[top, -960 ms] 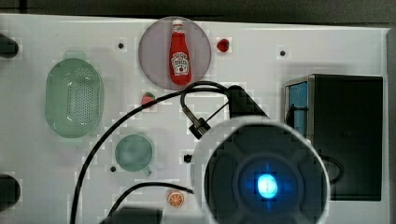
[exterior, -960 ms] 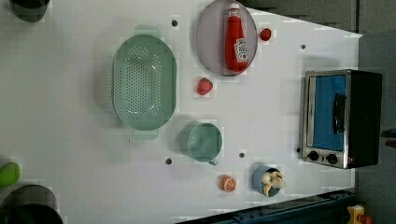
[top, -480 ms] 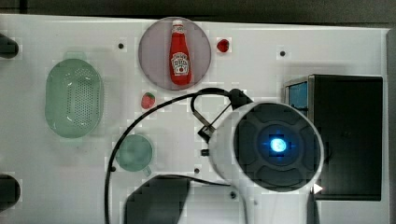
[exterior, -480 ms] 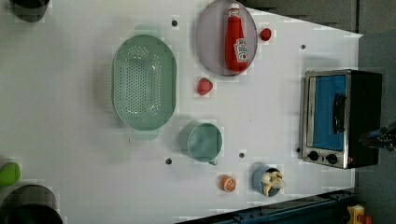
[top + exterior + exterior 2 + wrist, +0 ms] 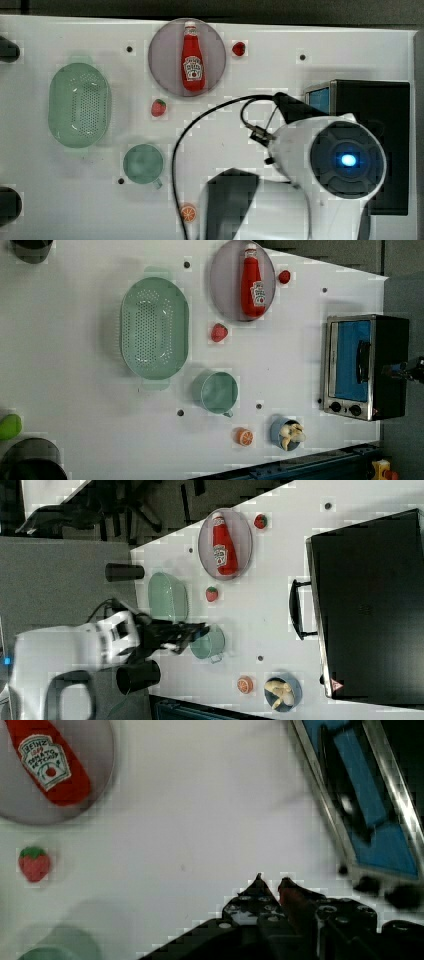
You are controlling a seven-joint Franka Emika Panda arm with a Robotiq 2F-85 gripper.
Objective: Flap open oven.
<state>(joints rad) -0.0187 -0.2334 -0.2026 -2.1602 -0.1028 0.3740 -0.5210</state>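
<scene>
Your oven sits at the far right end of the worktop in the left view, door shut, its blue glass facing up toward that camera and its knobs at the lower end of the front. The black bar handle runs along the door's right side in the left view, its long axis parallel to the oven's front frame.

In the wrist view the gripper shows two fingertips drawn nearly together with only a narrow gap and nothing between them; treat it as closed and empty. The door and handle lie ahead of the tips and off to one side, clearly apart from them, with bare worktop between.

That offset is what the coming move hangs on. You likely need to bring the tips across to the bar and meet it crosswise, so they can hook behind it. Since the bar is long and slim, any spot near its middle should serve. The ketchup bottle on its plate and the strawberry lie well away on the opposite side, out of your path.
</scene>
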